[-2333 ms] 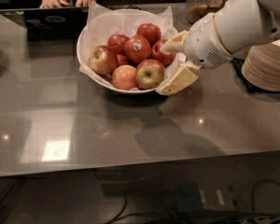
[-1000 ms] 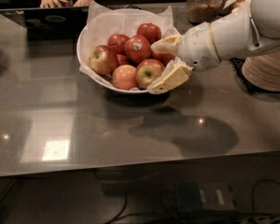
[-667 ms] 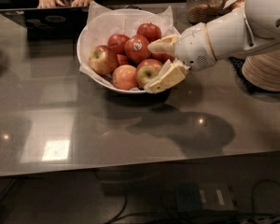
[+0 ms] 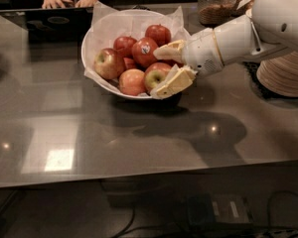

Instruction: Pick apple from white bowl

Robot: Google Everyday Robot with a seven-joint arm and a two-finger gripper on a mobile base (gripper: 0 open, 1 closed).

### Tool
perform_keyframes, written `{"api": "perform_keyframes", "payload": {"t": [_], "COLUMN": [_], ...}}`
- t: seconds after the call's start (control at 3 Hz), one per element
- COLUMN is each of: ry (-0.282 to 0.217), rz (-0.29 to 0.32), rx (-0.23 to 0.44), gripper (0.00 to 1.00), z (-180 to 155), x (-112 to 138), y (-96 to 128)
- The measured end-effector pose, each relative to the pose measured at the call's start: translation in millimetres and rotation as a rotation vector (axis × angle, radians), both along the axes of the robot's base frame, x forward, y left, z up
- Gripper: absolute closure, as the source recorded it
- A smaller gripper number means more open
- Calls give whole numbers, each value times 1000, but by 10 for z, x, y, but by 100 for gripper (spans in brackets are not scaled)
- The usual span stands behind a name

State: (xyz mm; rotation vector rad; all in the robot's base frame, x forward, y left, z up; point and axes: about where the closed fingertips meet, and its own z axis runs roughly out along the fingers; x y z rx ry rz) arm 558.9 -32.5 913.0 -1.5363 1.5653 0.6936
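The white bowl point(image 4: 105, 30), lined with crinkled white paper, sits at the back middle of the dark table and holds several apples. The apple point(image 4: 156, 76), red with a yellow-green patch, lies at the bowl's front right. My gripper point(image 4: 156, 75) reaches in from the right with its jaws open. One cream finger point(image 4: 168, 51) is behind the apple and the other point(image 4: 175, 83) is in front of it, over the bowl's rim. A dark red stickered apple point(image 4: 143, 51) lies just behind and a pinkish-orange apple point(image 4: 131, 82) just to the left.
Stacked tan paper plates point(image 4: 284, 73) stand at the right behind my arm. A glass jar point(image 4: 217, 5) is at the back right. A laptop point(image 4: 42, 20) and a person's hands point(image 4: 53, 1) are at the back left.
My gripper has moved left and a little forward into the bowl, so its open fingers now straddle the yellow-green apple. The apples have not moved.
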Motion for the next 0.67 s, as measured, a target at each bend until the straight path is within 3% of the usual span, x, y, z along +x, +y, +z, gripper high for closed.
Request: {"api": "perform_keyframes", "payload": {"t": [0.33,0.67], "ry": [29,29], "rz": [9,9], "rx": [8,8], "gripper": [32,51], "z": [-72,-72], "x": [4,4], "y": [34,34]}}
